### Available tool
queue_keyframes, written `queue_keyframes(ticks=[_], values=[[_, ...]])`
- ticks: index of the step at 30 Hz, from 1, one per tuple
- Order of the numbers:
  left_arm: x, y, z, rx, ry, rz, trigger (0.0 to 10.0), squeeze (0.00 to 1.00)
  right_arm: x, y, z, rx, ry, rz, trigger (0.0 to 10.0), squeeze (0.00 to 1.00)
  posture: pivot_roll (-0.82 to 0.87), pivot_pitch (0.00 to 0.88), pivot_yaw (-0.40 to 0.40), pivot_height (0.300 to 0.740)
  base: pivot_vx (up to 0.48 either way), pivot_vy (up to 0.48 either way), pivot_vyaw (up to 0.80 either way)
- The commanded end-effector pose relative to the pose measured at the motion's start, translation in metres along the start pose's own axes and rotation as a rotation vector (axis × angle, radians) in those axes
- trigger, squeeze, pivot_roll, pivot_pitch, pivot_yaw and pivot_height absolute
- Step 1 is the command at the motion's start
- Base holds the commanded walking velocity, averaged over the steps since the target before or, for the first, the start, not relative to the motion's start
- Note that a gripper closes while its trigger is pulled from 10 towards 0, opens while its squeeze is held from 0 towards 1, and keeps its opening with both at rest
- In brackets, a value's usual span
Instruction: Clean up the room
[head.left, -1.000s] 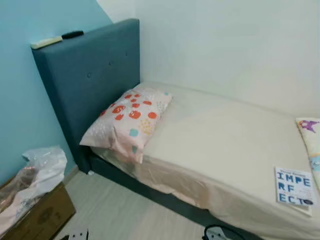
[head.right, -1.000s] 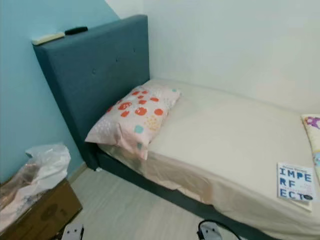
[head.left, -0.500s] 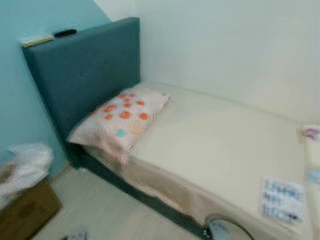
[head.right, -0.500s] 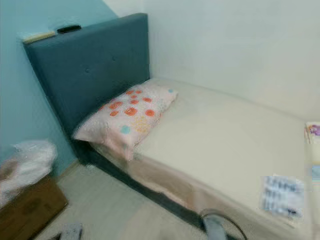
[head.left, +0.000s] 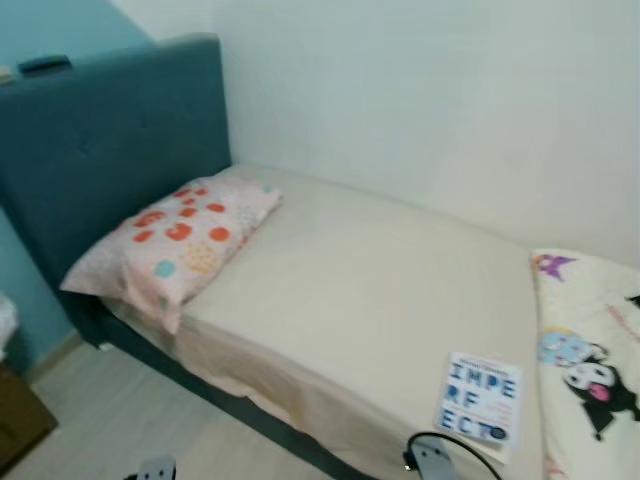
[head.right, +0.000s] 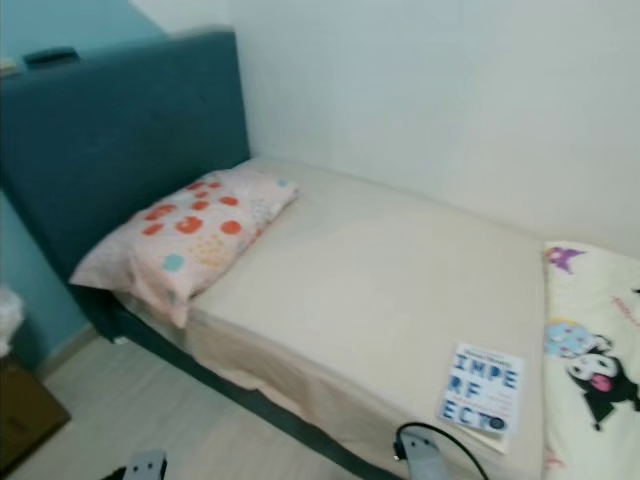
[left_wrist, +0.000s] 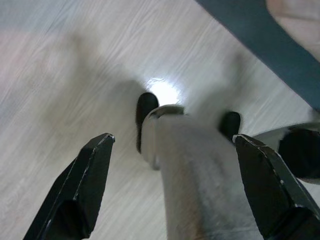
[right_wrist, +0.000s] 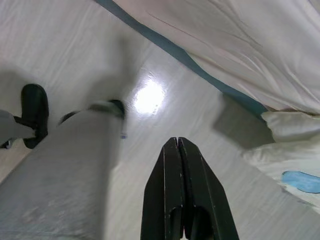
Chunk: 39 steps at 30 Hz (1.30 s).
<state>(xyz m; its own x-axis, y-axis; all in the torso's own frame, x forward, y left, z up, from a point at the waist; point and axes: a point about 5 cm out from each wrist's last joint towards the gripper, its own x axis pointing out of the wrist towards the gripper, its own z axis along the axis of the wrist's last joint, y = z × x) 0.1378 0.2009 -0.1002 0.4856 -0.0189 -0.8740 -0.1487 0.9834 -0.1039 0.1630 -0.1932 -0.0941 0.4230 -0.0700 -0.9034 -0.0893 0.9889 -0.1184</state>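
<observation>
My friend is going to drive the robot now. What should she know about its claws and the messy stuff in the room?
Left claw: open, holding nothing, hanging over the wooden floor.
Right claw: shut, holding nothing, hanging over the floor beside the bed's edge.
On the bed: a spotted pillow at the headboard end, a book lying flat near the front edge, and a cartoon-print blanket at the right end.
A dark object sits on top of the headboard.
Done: nothing picked up, by the look of it.
Left: probably put the book away and tidy the blanket.
</observation>
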Motion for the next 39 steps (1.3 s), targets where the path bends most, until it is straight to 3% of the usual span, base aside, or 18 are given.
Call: queue_keyframes(ticks=[1,8,15,25,26,27,33,34,35,36,38,39], values=[[0.0,-0.003,-0.002,0.004,0.009,-0.009,10.0,0.0,0.0,-0.007,0.005,0.025,-0.017,-0.018,10.0,0.0,0.02,0.0,-0.041,0.74,0.0,-0.48,0.0],[0.0,-0.003,-0.001,0.008,0.007,-0.006,10.0,0.0,0.0,-0.006,0.017,0.038,-0.055,-0.014,10.0,0.0,0.02,0.0,-0.043,0.74,0.0,-0.463,-0.22],[0.001,-0.001,0.002,-0.005,-0.002,0.008,10.0,0.0,0.0,-0.008,0.038,0.079,-0.12,-0.011,10.0,0.0,0.02,0.0,-0.044,0.74,0.0,0.0,-0.76],[0.001,-0.002,0.003,0.008,-0.004,0.003,10.0,0.0,-0.006,0.0,0.09,0.146,-0.294,0.074,10.0,0.0,0.02,0.0,-0.049,0.74,0.0,0.0,-0.22],[0.001,-0.002,0.002,0.009,-0.003,0.004,10.0,0.0,-0.007,0.001,0.098,0.165,-0.321,0.094,10.0,0.0,0.02,0.0,-0.05,0.74,0.0,0.0,0.0],[0.001,-0.002,0.002,0.007,-0.008,0.009,10.0,0.0,-0.011,0.006,0.116,0.254,-0.387,0.152,10.0,0.0,0.02,0.0,-0.048,0.74,0.0,0.0,0.0],[0.001,0.0,0.014,0.01,-0.067,0.044,10.0,0.0,-0.022,0.015,0.151,0.415,-0.515,0.317,10.0,0.0,0.02,0.0,-0.047,0.74,0.0,0.0,0.0],[0.002,0.002,0.024,0.009,-0.108,0.055,10.0,0.0,-0.027,0.021,0.162,0.457,-0.56,0.394,10.0,0.0,0.03,0.0,-0.05,0.74,0.0,0.0,0.0],[0.002,0.003,0.035,0.006,-0.15,0.063,10.0,0.0,-0.032,0.026,0.174,0.485,-0.61,0.471,10.0,1.0,0.03,0.0,-0.053,0.74,0.0,0.0,0.0],[0.002,0.005,0.046,0.007,-0.19,0.068,10.0,0.0,-0.037,0.03,0.183,0.496,-0.651,0.535,10.0,1.0,0.03,0.0,-0.054,0.74,0.0,0.0,0.0],[0.002,0.005,0.046,0.007,-0.19,0.068,10.0,0.0,-0.037,0.03,0.183,0.496,-0.651,0.535,10.0,1.0,0.03,0.0,-0.054,0.74,0.0,0.0,0.0],[0.001,0.006,0.06,-0.001,-0.239,0.068,10.0,0.0,-0.041,0.036,0.189,0.481,-0.672,0.581,10.0,1.0,0.04,0.0,-0.057,0.74,0.0,0.0,0.0]])
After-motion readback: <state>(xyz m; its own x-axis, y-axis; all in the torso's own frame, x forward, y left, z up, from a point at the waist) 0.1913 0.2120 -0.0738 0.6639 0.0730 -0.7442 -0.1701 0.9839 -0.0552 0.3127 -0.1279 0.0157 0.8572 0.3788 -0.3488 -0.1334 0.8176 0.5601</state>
